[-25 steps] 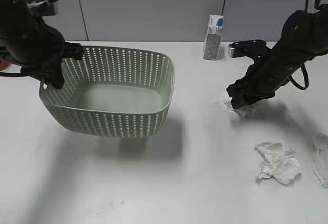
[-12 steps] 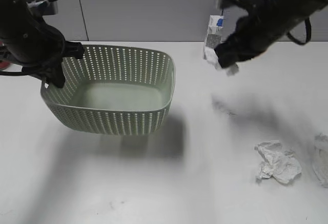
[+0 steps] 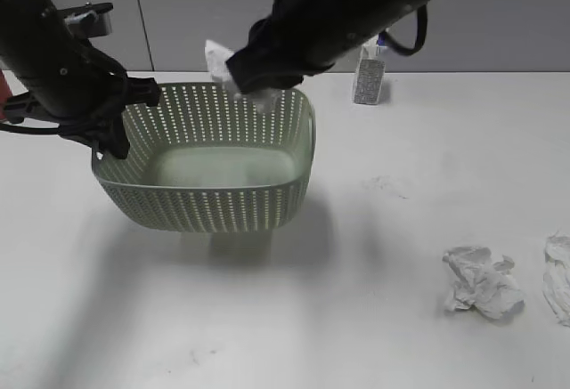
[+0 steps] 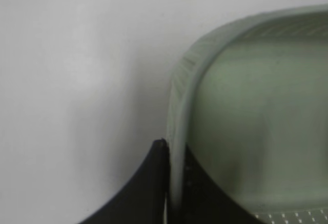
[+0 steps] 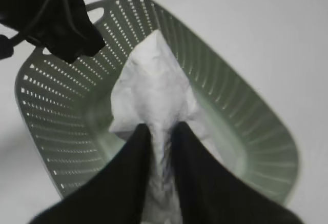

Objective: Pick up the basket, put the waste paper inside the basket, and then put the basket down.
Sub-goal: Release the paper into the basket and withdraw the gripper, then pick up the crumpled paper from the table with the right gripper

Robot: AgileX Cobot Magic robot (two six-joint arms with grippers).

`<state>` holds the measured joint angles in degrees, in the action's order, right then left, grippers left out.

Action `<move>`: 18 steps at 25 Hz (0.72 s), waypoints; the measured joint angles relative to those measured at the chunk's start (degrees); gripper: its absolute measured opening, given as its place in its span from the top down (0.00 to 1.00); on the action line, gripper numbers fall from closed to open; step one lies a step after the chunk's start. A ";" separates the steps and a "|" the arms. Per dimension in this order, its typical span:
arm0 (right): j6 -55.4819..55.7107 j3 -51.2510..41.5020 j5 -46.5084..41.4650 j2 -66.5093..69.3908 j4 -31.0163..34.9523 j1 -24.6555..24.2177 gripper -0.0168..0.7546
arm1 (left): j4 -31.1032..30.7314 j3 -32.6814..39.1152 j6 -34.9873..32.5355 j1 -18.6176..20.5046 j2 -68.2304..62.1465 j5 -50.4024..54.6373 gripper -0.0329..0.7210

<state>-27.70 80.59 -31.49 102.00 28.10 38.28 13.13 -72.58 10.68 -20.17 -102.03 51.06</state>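
The pale green perforated basket [image 3: 214, 202] hangs above the table, tilted, held at its left rim by my left gripper [image 3: 111, 135]. In the left wrist view the jaws [image 4: 174, 152] are shut on the basket's rim [image 4: 180, 106]. My right gripper [image 3: 245, 82] has reached across and is shut on a white waste paper wad [image 3: 218, 58] above the basket's far rim. In the right wrist view the wad [image 5: 154, 90] hangs between the jaws [image 5: 160, 131] over the basket's inside [image 5: 241, 137]. Two more wads [image 3: 481, 282] [image 3: 559, 289] lie on the table at the right.
A white-grey carton with a blue top [image 3: 369, 76] stands at the back of the white table [image 3: 383, 229], partly behind my right arm. A grey wall panel runs behind the table.
My right gripper lifted one wad off the table at the right and carried it left to above the basket. The basket shifted slightly right in my left gripper.
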 joint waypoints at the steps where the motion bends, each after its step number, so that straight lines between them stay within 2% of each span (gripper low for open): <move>1: 0.00 0.00 0.07 1.20 0.21 0.32 0.66 | 0.00 0.00 0.00 0.00 0.00 -0.01 0.95; 4: 1.67 0.00 1.06 2.98 -0.50 0.45 0.29 | 0.00 0.00 0.00 0.00 -0.06 -0.06 0.95; 5: 3.53 0.20 1.28 2.99 -2.29 0.11 0.21 | 0.00 0.00 0.00 0.00 -0.11 -0.06 0.95; 6: 7.35 0.77 0.93 2.99 -4.77 -0.32 0.18 | 0.00 0.00 0.00 0.00 -0.11 -0.06 0.95; 10: 18.98 5.62 -6.06 2.16 -15.22 -5.10 0.16 | 0.11 0.00 0.00 0.00 -0.17 -0.06 0.95; 14: 21.01 5.91 -15.34 -0.09 -18.42 -15.73 0.16 | 0.11 0.00 0.00 0.00 -0.17 -0.01 0.95; 18: 21.33 -2.61 -20.19 -0.57 -19.43 -28.19 0.17 | -0.07 0.00 0.00 0.00 -0.17 -0.01 0.95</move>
<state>-6.37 77.98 -51.68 101.43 8.67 10.09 13.05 -72.58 10.68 -20.17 -102.20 51.05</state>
